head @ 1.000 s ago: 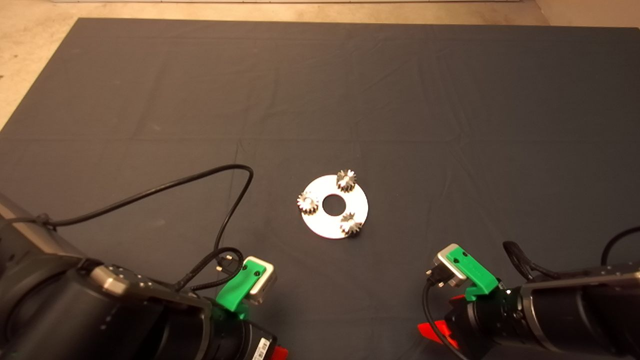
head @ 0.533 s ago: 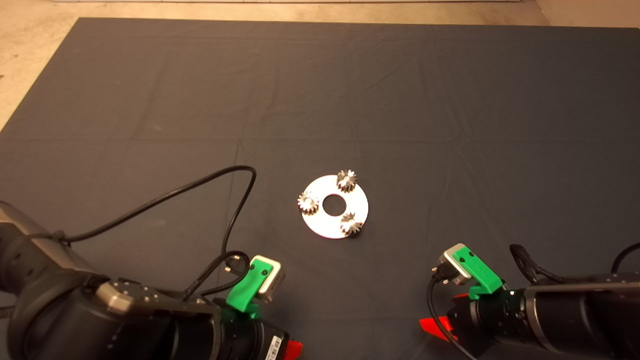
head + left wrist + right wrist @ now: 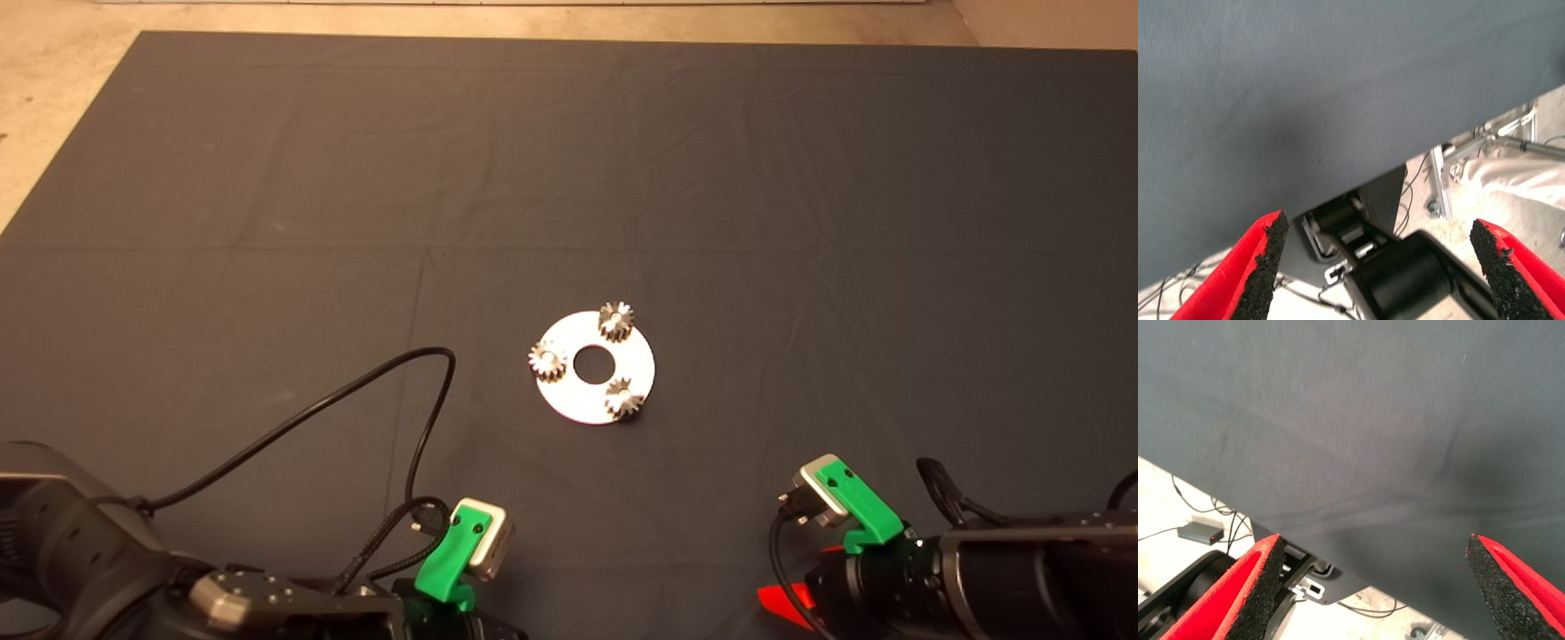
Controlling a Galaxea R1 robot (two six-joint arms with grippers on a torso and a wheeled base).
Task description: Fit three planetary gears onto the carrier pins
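Red fingers on both grippers stand spread wide with nothing between the pads. Left gripper [image 3: 1375,267] sits at the near-left edge of the mat [image 3: 267,178], right gripper [image 3: 1375,587] at the near-right edge; in the head view only their green wrist mounts and a sliver of red show, so the wrist views are what confirm the open fingers. Both wrist cameras look past the near mat edge at the robot's base and loose cables on the floor, no part in either. A black cable [image 3: 356,391] loops off the left arm across the mat, well short of the work. Further out, mid-mat, the silver round plate [image 3: 587,400] lies flat, and the three planetary gears sit on it around the central hole: left one [image 3: 548,361], far one [image 3: 615,320], near-right one [image 3: 623,398]. Each shows a bright spot at its bore, which I read as the carrier pins poking through; can't tell seating depth from above. No loose gears on the mat. Judgement: install step looks done, arms parked clear. Next move, if any, is just a seating check, and if one sits proud, a light straight-down press without nudging the plate.
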